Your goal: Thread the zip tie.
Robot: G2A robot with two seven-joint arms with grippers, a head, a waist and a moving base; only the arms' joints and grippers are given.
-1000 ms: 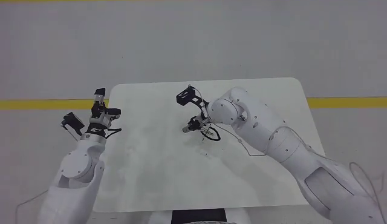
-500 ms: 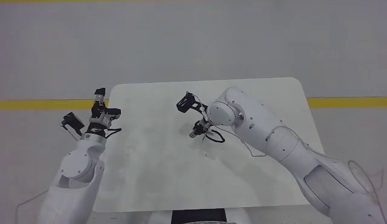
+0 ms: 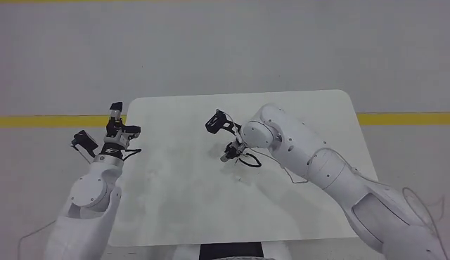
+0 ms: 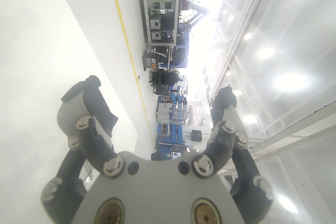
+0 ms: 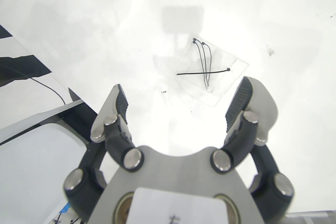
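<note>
Four black zip ties (image 5: 207,65) lie on a clear plastic sheet (image 5: 231,83) on the white table; one lies across the other three. My right gripper (image 5: 181,90) hangs open above them, a little short of the sheet, with nothing between its fingers. In the top view the right gripper (image 3: 226,152) sits over the middle of the table (image 3: 316,112). My left gripper (image 3: 118,123) is held off the table's left edge. In its wrist view the left gripper (image 4: 157,96) stands open and empty, facing the room.
A thin black cable (image 3: 247,159) loops from the right wrist just above the table. A tiny dark fragment (image 5: 164,91) lies beside the sheet and a small speck (image 5: 270,52) farther off. A yellow floor line (image 3: 42,121) runs past the table.
The right gripper has shifted slightly toward the table's front and right, staying open. The left arm has not moved.
</note>
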